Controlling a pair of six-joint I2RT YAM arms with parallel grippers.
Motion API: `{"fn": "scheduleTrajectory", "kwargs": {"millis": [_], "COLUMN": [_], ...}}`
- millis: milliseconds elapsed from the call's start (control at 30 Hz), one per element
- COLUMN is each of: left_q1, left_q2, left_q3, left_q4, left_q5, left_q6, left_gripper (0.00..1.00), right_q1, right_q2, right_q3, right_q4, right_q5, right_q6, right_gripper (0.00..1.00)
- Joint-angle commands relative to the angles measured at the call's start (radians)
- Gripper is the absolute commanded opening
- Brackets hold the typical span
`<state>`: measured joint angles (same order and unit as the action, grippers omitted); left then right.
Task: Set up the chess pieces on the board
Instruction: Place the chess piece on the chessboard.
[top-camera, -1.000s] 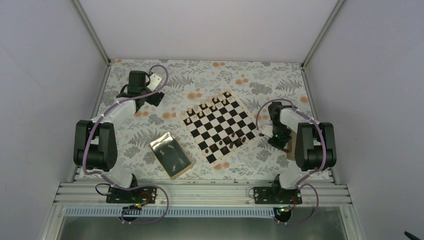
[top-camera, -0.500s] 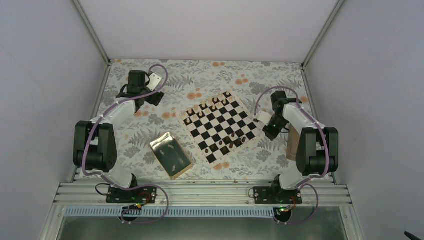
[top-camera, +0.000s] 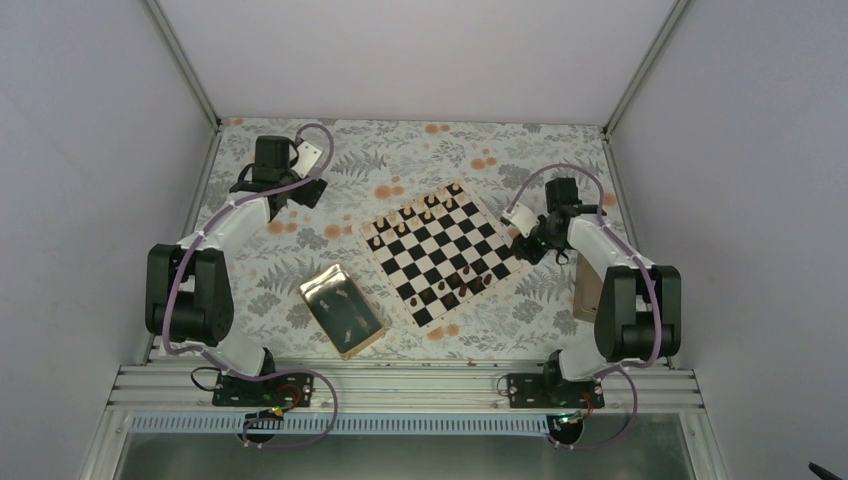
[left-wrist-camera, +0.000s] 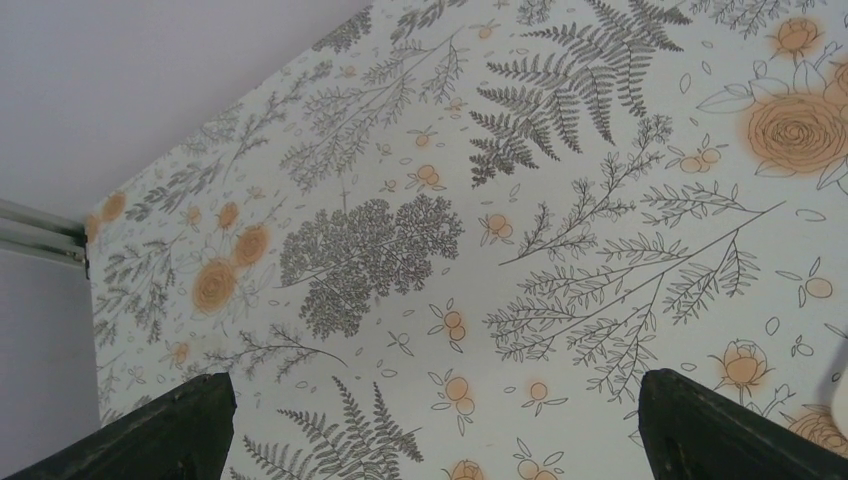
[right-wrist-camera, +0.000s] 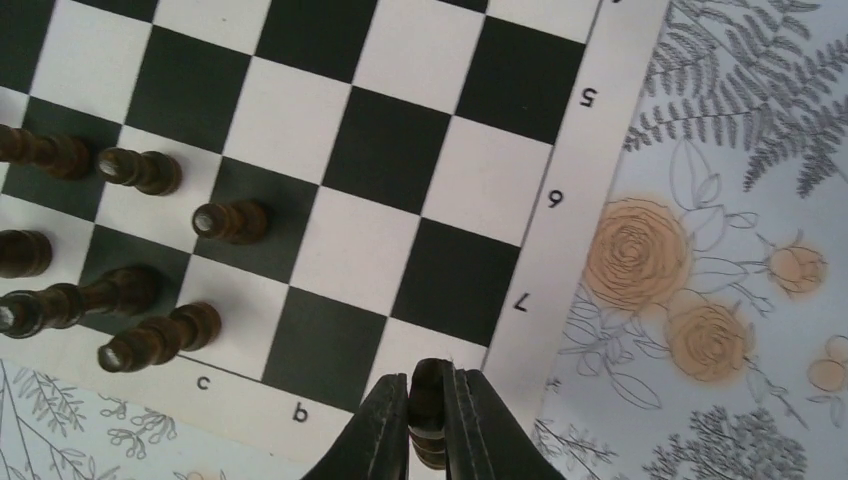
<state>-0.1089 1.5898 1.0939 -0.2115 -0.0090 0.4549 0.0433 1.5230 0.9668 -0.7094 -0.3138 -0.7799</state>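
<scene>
The right jaws are clenched on one dark chess piece (right-wrist-camera: 428, 400). They pinch it from both sides, so it cannot slip out while it is in the air. It hangs over the edge of the board (top-camera: 440, 255), right by the pale rim with the letters and numbers on it.

Other dark pieces (right-wrist-camera: 230, 220) stand close together at that end of the board. The squares near the held piece are bare. I think it is held there because it belongs with its dark friends, on one of those bare squares. The arm should go down gently so it does not knock the ones beside it.

The left jaws are wide apart and hold nothing. They hang over the flowery bench (top-camera: 450, 150), well apart from the board. I think that arm waits there so the two arms do not bump.

A gold tray (top-camera: 342, 310) lies just beside the board. Small things lie in it, too tiny for me to tell what they are.
</scene>
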Motion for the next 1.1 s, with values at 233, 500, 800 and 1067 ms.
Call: {"fn": "scheduleTrajectory", "kwargs": {"millis": [233,500,800,1067], "left_q1": [-0.005,-0.007,-0.012,-0.015], "left_q2": [-0.022,-0.02,-0.016,-0.003], "left_q3": [0.051,0.058,0.059,0.054], "left_q4": [-0.025,-0.019,-0.033,-0.025], "left_q5": [-0.022,-0.035,-0.066,-0.086], "left_q6": [-0.027,-0.044,-0.045,-0.038], "left_gripper": [1.0,1.0,1.0,1.0], "right_q1": [-0.012,-0.026,-0.03,-0.024], "right_q2": [-0.134,-0.149,-0.121,-0.026], "right_q3": [-0.23,-0.259,-0.211,-0.017], "right_q4": [0.265,0.254,0.172,-0.01], "right_q5": [-0.207,-0.263,-0.204,-0.076], "right_q6": [0.085,0.028,-0.032,-0.099], "right_gripper": [0.16,0.15,0.26,0.4]}}
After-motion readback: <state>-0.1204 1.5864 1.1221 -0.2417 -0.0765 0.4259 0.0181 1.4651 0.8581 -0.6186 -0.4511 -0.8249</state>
